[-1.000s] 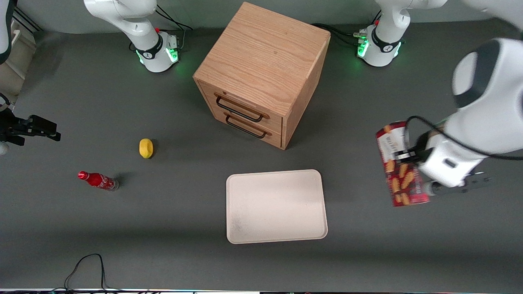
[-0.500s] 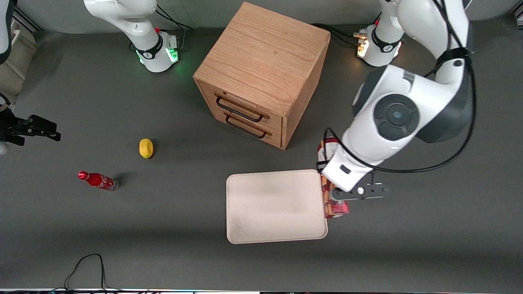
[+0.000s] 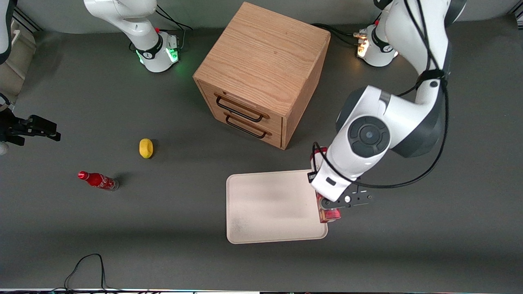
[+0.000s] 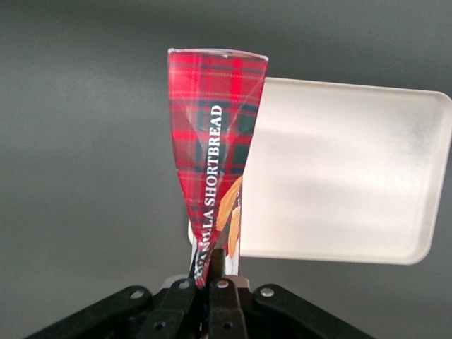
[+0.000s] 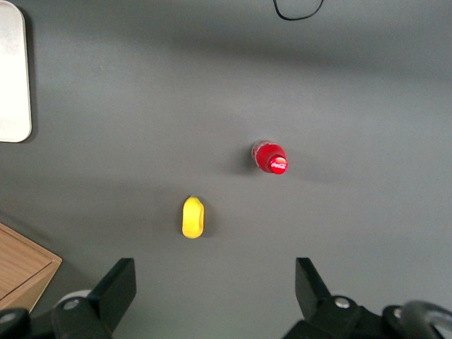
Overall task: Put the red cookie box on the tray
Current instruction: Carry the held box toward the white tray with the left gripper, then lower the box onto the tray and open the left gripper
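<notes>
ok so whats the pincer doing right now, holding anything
Pincer: shut on the cookie box, held above the tray's edge toward the working arm's end.

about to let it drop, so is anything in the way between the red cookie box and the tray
Nothing visible. The gripper holds the red cookie box above the tray edge at the working arm's end, and the tray surface shown is bare. The wooden drawer cabinet stands apart from the tray.
</notes>
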